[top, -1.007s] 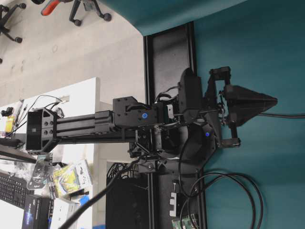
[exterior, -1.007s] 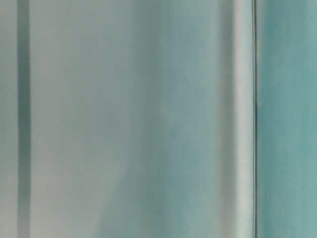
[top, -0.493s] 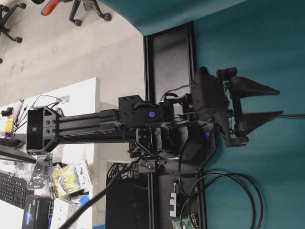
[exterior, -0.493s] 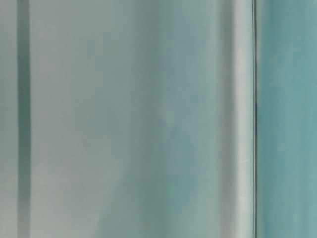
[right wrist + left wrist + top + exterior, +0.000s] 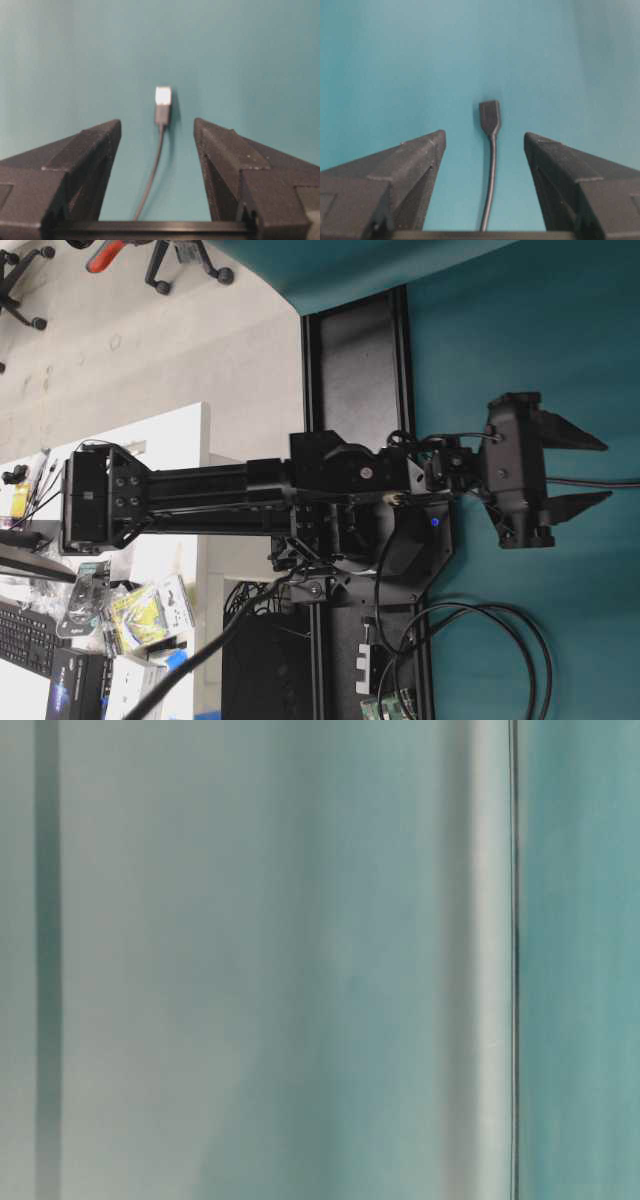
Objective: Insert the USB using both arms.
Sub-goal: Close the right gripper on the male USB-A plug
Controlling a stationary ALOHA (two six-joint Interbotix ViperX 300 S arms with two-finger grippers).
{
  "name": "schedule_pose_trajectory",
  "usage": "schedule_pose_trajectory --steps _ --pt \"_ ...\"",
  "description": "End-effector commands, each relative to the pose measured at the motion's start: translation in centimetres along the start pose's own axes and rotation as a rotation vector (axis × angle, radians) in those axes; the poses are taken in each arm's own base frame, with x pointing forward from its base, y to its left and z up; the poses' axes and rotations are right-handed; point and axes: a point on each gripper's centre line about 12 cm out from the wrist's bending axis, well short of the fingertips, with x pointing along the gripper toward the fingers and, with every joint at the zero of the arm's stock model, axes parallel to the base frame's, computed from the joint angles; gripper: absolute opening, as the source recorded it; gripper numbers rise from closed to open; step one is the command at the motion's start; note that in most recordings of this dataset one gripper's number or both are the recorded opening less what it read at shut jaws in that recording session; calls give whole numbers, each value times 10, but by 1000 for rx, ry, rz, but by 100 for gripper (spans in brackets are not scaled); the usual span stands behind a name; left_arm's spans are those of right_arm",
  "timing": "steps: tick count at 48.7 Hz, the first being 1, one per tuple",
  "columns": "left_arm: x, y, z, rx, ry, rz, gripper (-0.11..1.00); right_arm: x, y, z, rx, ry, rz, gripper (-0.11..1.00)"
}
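Socket cable [image 5: 490,117]: loose on the teal tabletop [image 5: 395,60], ahead between the left fingers [image 5: 420,150], which stand apart.
Plug cable [image 5: 162,104]: loose ahead between the right fingers [image 5: 95,145], also apart.
Progress: nothing gripped or joined; everything remains.

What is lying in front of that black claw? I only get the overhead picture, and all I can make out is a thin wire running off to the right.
Observer: The left wrist camera shows a dark connector on a thin cable, flat on the teal surface.
Operator: Is there a second piece to join it to?
Observer: Yes. The right wrist camera shows a plug with a bright silver tip.
Operator: Is either claw holding anything?
Observer: No. The left end effector and right end effector are both open, and each piece lies just beyond the fingertips, untouched.
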Motion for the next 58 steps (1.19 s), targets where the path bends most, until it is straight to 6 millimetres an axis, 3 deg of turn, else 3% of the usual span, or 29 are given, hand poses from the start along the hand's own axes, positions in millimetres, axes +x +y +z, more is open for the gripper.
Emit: schedule_pose_trajectory --steps 1,35,58 --pt "4 2 8 13 -13 5 76 9 1 6 0 20 -3 62" --pt "21 13 2 -19 16 31 76 75 -2 -4 -32 198 -36 61" --pt "22 13 0 -16 24 30 76 82 1 -10 -33 241 -37 41"
